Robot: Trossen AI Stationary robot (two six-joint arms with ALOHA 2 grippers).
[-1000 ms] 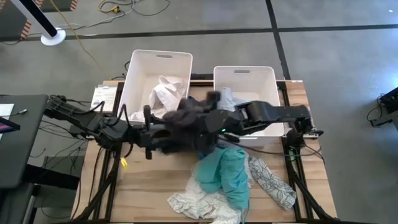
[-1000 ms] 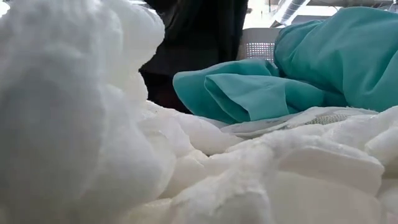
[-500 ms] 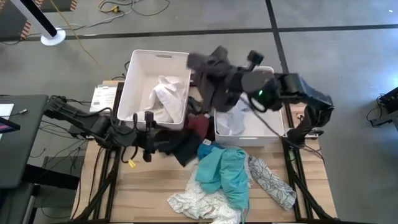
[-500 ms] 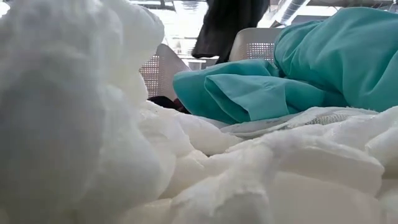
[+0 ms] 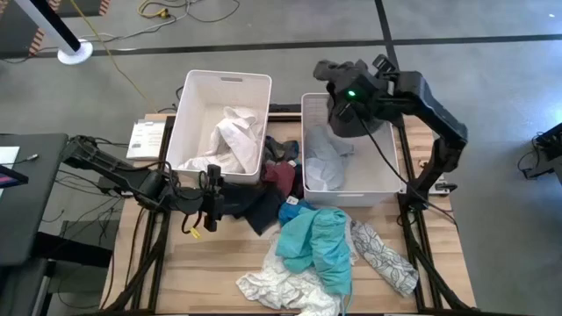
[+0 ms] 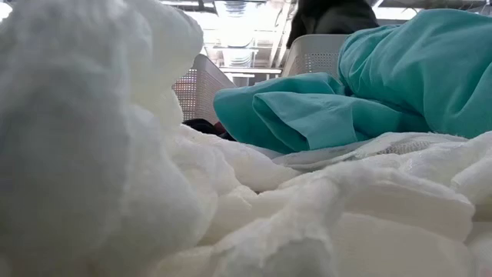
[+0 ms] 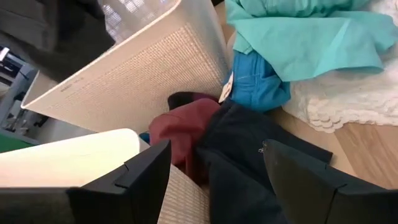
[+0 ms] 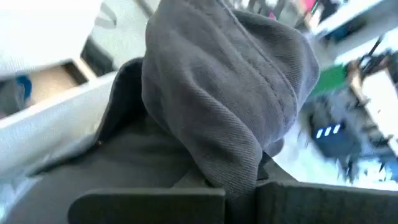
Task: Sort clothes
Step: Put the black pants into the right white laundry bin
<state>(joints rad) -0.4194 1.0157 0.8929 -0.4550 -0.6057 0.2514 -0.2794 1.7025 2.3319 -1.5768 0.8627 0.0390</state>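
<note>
Right wrist view: the right gripper (image 8: 239, 186) has its fingers pinched together on a dark grey garment (image 8: 230, 81) that bunches up over them.
Right gripper, place: in the high view the right gripper (image 5: 338, 75) hangs above the far end of the right bin (image 5: 397, 180), with the dark grey garment (image 5: 332, 70) draped from it.
Key relation: the bin's opening lies directly below and slightly nearer the table's front edge than the held cloth; the bin's long axis runs front to back, so a release here should, I judge, land the cloth inside, close to the far wall.
Right bin contents: a pale crumpled garment (image 5: 327, 162) lies in it.
Left gripper: the left gripper (image 5: 211, 189) sits low over the table in front of the left bin (image 5: 195, 88), fingers spread apart and holding nothing; the left wrist view shows a navy garment (image 7: 242, 155) and a maroon garment (image 7: 180, 127) just ahead of them.
Nearer arm: the left arm is much closer to the dark heap between the bins.
Left bin contents: white cloth (image 5: 230, 140).
Remaining clothes: a teal garment (image 5: 320, 246), a white lacy piece (image 5: 281, 290) and a white patterned piece (image 5: 386, 259) lie toward the table's front, well apart from both grippers.
Step, as judged: drop of the dark item into the right bin.
</note>
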